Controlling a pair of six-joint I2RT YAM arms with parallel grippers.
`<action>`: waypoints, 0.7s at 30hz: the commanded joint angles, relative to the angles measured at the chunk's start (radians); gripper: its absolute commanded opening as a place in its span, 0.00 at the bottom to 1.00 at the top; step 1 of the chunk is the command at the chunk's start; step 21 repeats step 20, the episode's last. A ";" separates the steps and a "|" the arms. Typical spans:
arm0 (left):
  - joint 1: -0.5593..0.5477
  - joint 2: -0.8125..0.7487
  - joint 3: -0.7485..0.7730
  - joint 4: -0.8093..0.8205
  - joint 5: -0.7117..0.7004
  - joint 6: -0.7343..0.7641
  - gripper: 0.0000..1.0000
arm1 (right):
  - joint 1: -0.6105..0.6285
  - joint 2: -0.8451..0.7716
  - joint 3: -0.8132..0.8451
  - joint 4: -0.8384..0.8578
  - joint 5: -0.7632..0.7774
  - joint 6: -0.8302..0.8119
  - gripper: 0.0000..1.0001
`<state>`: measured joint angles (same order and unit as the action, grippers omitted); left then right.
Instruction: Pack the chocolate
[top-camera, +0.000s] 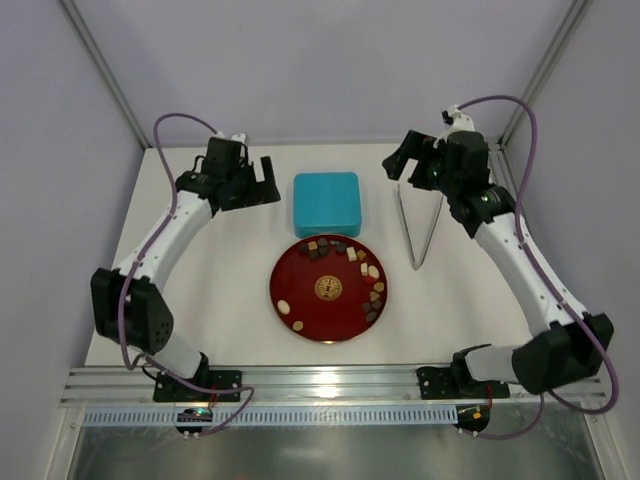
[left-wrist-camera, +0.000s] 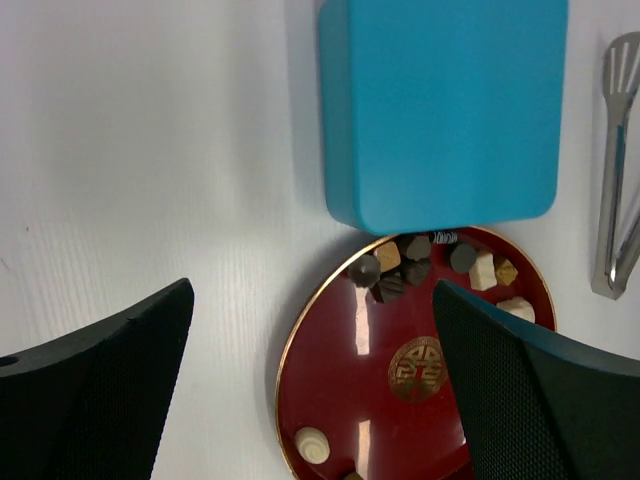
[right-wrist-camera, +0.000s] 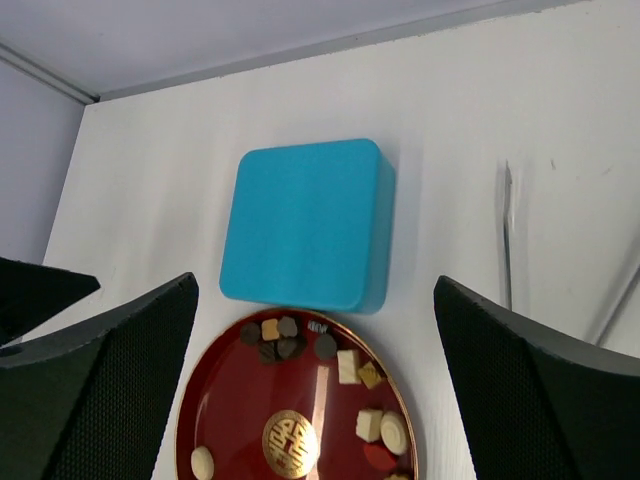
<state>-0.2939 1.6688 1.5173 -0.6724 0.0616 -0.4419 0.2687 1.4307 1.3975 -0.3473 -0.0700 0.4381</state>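
Red plate: a round red lacquered plate with a gold rim and gold centre emblem (top-camera: 300, 290) is seen at the middle of the white table (top-camera: 200, 300), nearer the arm bases than the box.
Chocolates: small assorted chocolate pieces, dark, tan and white (top-camera: 318, 247), are scattered along the plate's rim, a cluster at the far edge beside the box, more down the right side, one white piece (top-camera: 283, 306) at the left.
Teal box: a closed rounded-square teal tin (top-camera: 326, 203) is set just beyond the plate, nearly touching its far rim; its contents are hidden, so whether any chocolate is already inside cannot be told.
Tongs: a pair of metal tongs (top-camera: 420, 230) is laid on the table to the right of the box and plate, apart from both.
Left gripper: the left gripper (top-camera: 262, 182) is held above the table left of the box, fingers spread wide, nothing between them.
Right gripper: the right gripper (top-camera: 398, 160) is held above the far end of the tongs, fingers likewise spread and empty.
Risk, lid: the lid is judged smooth and close-fitting; a pinch at one edge could slide the whole tin into the plate and scatter the pieces.
Risk, pieces: the chocolates are small and sit on a glossy surface, so they could be skidded off the rim or crushed by a hard squeeze.
Risk, tongs: the thin tongs lie flat, so a grasp could slip or tip them against the plate.
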 joint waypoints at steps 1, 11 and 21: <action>-0.010 -0.194 -0.152 0.066 -0.014 -0.011 1.00 | -0.002 -0.174 -0.175 -0.005 0.065 -0.030 1.00; -0.011 -0.581 -0.427 0.013 -0.029 0.017 1.00 | -0.003 -0.539 -0.443 -0.125 0.170 -0.050 1.00; -0.010 -0.635 -0.428 -0.006 0.015 0.005 1.00 | -0.003 -0.572 -0.460 -0.111 0.173 -0.035 1.00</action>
